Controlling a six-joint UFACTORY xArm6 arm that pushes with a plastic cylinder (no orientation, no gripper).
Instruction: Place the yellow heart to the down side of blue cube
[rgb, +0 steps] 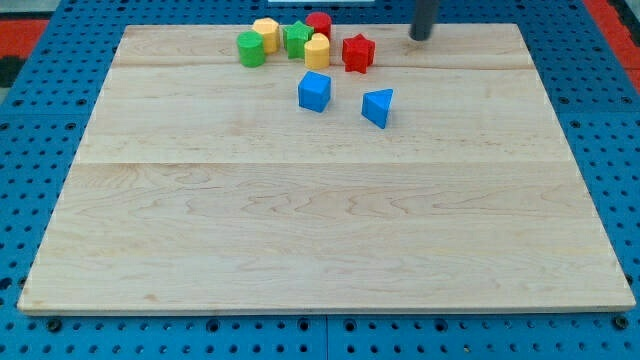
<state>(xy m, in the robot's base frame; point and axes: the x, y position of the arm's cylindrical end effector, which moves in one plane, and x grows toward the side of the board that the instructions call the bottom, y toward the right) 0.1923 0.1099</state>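
You see the worktop (320, 220), where the blue cube (314, 91) lies down-left of my tip (420, 38), a bare rod grasping nothing, and the yellow heart (317, 52) sits left of it, just above that cube.

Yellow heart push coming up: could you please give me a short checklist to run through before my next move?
1. My tip in view, at the top right of the blocks: ok.
2. Yellow heart located, above the blue cube: ok.
3. Board below the cube free: ok.
4. Heart free of neighbours: not ok; green star and red cylinder crowd it.
5. Tip behind the heart: not ok; red star sits between.
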